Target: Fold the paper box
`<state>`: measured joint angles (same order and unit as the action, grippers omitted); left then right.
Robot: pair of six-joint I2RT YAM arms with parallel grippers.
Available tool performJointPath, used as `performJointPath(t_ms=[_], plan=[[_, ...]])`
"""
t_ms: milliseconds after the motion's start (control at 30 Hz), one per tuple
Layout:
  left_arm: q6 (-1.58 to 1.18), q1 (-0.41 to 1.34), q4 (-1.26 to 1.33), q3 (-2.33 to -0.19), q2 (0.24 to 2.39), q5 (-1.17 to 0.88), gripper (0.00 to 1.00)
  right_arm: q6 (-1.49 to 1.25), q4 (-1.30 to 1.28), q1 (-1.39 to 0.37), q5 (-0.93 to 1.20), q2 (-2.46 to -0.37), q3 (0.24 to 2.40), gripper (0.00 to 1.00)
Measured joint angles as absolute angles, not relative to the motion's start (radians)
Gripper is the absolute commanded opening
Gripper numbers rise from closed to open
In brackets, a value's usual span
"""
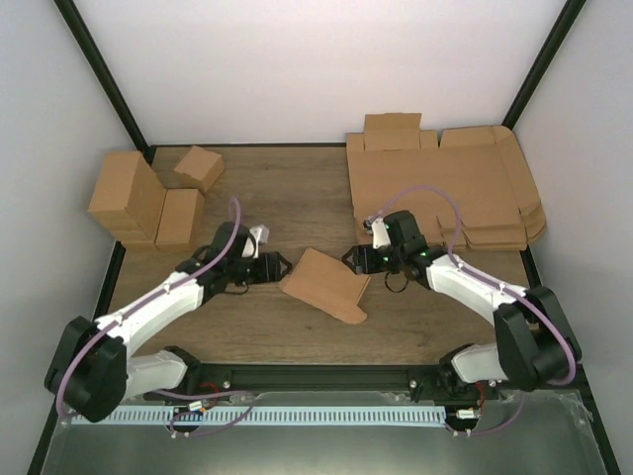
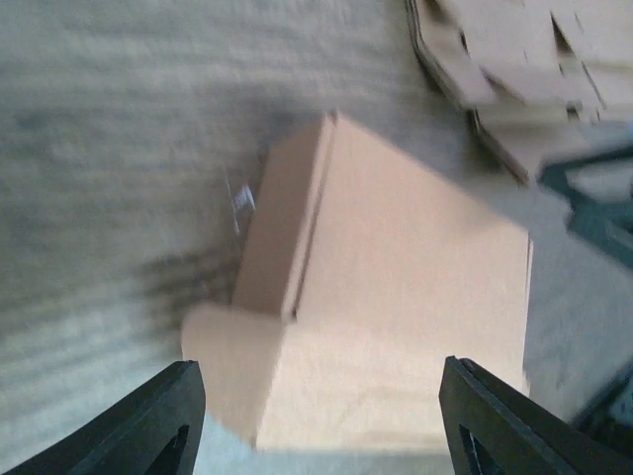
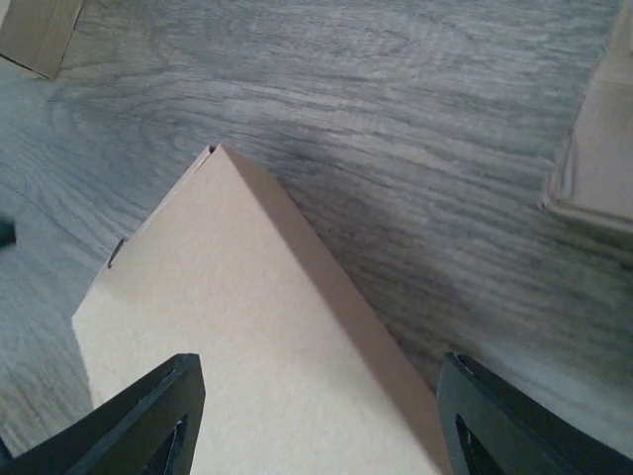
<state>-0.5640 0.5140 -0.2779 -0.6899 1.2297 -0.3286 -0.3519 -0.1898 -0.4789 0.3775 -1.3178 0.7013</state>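
Paper box (image 1: pixel 324 285): partly folded, laid near the middle of the tabletop (image 1: pixel 287 198) between the two claws; one long side is seen raised in the left wrist view. Left claw (image 1: pixel 275 267): fingers spread apart, nothing clamped, set just beside the box's left end; right claw (image 1: pixel 353 260): fingers likewise apart, nothing clamped, just beside its right end. Flat sheets (image 1: pixel 445 188) are stacked at far right; folded boxes (image 1: pixel 148 203) are grouped at far left.
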Motion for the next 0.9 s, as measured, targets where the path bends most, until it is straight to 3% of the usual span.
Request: performJointPath(t_ms=[300, 567, 900], plan=[[-0.765, 0.720, -0.193, -0.493, 1.089, -0.450, 0.49, -0.259, -0.161, -0.472, 0.499, -1.532, 0.844, 0.72], [-0.874, 0.793, -0.106, -0.440, 1.048, -0.446, 0.46, -0.215, -0.136, -0.472, 0.596, -1.594, 0.844, 0.51], [-0.885, 0.793, -0.125, -0.437, 1.037, -0.423, 0.46, -0.197, -0.097, -0.417, 0.676, -1.660, 0.826, 0.38]])
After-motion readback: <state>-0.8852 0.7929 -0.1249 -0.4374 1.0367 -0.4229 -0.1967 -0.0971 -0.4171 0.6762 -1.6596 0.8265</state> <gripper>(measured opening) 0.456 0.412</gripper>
